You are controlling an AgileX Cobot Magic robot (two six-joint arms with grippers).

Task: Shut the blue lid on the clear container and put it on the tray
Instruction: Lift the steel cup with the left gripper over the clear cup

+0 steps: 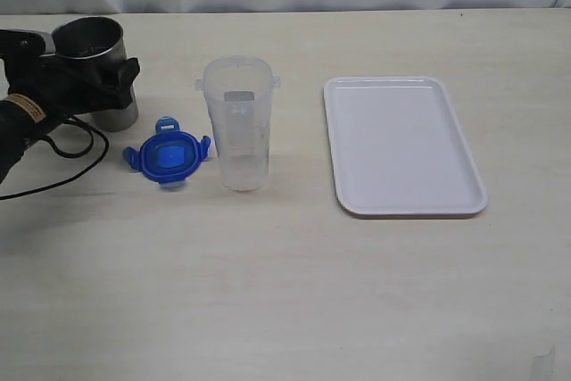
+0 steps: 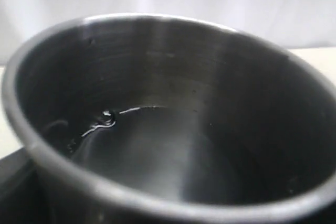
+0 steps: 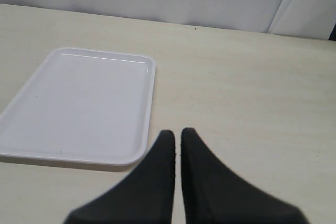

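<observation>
Exterior view: found lid (image 1: 167, 157) on counter (image 1: 285, 292) just beside upright open container (image 1: 237, 127), tray (image 1: 401, 144) apart; left fingers (image 1: 128, 73) at cup (image 1: 120, 115), gripping it; right fingers (image 3: 157, 182) pressed together; judged lidding unstarted; next, grasp lid.

Exterior high — shares tray (image 1: 403, 145) with right wrist.

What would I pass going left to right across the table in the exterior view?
grey metal cup → blue lid → clear container → tray
</observation>
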